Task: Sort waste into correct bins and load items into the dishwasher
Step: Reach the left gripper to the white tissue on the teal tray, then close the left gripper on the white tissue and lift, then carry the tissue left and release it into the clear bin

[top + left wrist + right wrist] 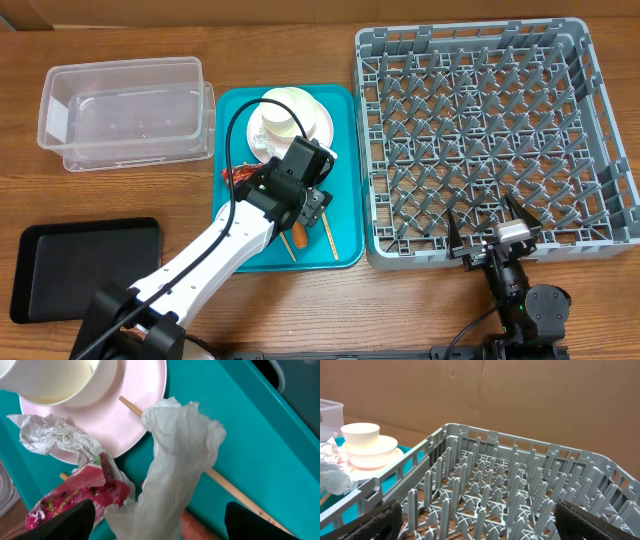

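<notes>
Straddling the crumpled white paper [175, 460] on the teal tray [250, 435], your left jaws stand apart, seemingly placed to pinch it for binning; your right jaws hang apart at the near edge of the grey rack [470, 130].

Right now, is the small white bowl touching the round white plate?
Touching. The right wrist view shows the small white bowl sitting directly on the round white plate, with no gap between them.
</notes>
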